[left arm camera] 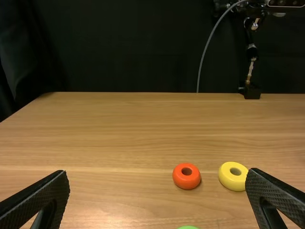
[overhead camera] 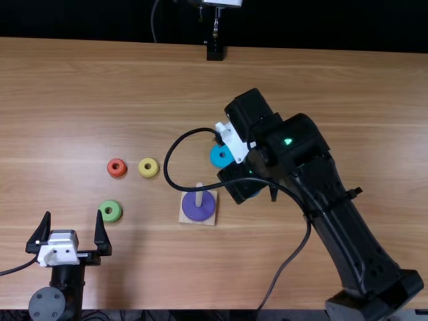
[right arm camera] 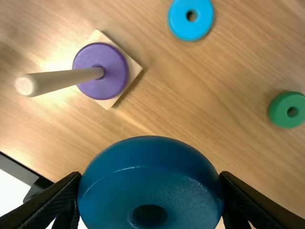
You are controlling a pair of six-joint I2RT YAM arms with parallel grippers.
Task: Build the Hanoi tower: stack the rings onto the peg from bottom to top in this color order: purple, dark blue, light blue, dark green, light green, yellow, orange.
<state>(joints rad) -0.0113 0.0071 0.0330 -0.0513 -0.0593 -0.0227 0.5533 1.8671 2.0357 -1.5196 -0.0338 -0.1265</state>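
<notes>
The bench (overhead camera: pixel 134 80) is open toward its far edge. The right hand (overhead camera: pixel 235 179) grips the dark blue ring (right arm camera: pixel 150 171); the left hand (overhead camera: pixel 73 214) (by the near edge) stands open. The purple ring (overhead camera: pixel 198 207) circles the peg (overhead camera: pixel 199 194); near it, light blue ring (overhead camera: pixel 221 156), dark green ring (right arm camera: pixel 287 109); leftward, light green ring (overhead camera: pixel 110 219), yellow ring (overhead camera: pixel 148 174), orange ring (overhead camera: pixel 116 174)

Wears black casing on the right arm (overhead camera: pixel 354 231), right of frame, plus a green light (overhead camera: pixel 288 141), white bracket (overhead camera: pixel 233 142) and looping black cable (overhead camera: pixel 166 175). At lower left, has tapered black fingers (overhead camera: pixel 101 234), a silver-white mount (overhead camera: pixel 60 249) and round grey cap (overhead camera: pixel 47 304).
</notes>
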